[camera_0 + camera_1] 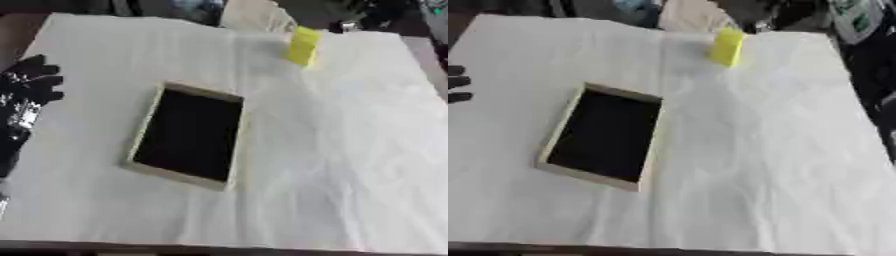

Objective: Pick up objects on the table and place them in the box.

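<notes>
left hand (pixel 31 82) sat over left edge of table (pixel 350 165), fingers spread and relaxed, holding nothing. right hand sat at right edge of table. box (pixel 186 135), shallow, light rim, dark inside, lay near table middle, toward left, nothing in it. yellow block (pixel 304 46) stood near far edge, well apart from box and hand. block looked light, maybe spongy, likely to squash or tip; best taken across its two broad faces, low on body.
</notes>
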{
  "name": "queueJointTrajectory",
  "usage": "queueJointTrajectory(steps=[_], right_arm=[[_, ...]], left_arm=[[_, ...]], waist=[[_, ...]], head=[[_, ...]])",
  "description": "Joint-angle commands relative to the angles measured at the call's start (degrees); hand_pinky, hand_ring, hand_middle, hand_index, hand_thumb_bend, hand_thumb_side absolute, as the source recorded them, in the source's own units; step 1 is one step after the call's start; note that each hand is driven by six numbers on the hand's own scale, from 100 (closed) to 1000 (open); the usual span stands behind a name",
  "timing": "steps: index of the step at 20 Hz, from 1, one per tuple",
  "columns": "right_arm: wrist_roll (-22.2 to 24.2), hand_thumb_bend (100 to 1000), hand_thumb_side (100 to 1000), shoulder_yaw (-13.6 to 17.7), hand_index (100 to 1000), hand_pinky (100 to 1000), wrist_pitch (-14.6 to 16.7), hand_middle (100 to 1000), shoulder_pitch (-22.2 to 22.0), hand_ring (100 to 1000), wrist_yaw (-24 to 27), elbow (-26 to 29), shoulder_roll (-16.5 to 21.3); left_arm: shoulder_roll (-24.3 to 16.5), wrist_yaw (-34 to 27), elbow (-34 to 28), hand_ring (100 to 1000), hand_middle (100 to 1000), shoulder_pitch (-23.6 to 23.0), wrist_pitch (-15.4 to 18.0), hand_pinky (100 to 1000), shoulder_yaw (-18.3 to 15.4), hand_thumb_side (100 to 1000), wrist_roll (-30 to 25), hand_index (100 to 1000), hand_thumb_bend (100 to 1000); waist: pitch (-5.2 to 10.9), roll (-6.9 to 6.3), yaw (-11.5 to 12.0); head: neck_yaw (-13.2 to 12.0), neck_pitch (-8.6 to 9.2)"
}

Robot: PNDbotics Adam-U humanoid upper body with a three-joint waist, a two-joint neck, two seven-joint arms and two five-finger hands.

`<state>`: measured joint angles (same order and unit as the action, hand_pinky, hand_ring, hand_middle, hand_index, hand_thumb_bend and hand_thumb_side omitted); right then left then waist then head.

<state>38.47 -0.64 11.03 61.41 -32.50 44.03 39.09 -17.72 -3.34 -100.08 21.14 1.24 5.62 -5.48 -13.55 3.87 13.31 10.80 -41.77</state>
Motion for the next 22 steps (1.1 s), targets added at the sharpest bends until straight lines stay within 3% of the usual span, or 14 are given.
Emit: queueJointTrajectory(steps=[1, 8, 22], right_arm=[[-2.12, 436, 481, 0.99, 1000, 856, -0.39, 917, 0.71, 878, 0.04, -0.05, 1.43], [-8.58, 434, 479, 1.40, 1000, 852, -0.90, 916, -0.05, 875, -0.28, -0.74, 1.35], [-13.67, 427, 481, 2.10, 1000, 846, -1.37, 912, -1.41, 871, 0.22, -2.01, 2.42]], left_arm=[[-0.63, -0.11, -1.47, 826, 775, 0.92, 0.11, 799, 0.13, 650, -0.43, 904, 395], [-0.41, -0.29, -2.04, 827, 776, 1.23, 0.10, 800, 0.20, 654, -0.79, 904, 392], [0.73, -0.85, -2.61, 827, 777, 1.14, 0.06, 802, 0.48, 665, -1.36, 904, 386]], waist=[[0.77, -0.22, 0.22], [-0.32, -0.51, 1.85], [-1.99, -1.35, 4.21]], head=[[0.70, 0.46], [1.82, 1.27], [3.82, 2.51]])
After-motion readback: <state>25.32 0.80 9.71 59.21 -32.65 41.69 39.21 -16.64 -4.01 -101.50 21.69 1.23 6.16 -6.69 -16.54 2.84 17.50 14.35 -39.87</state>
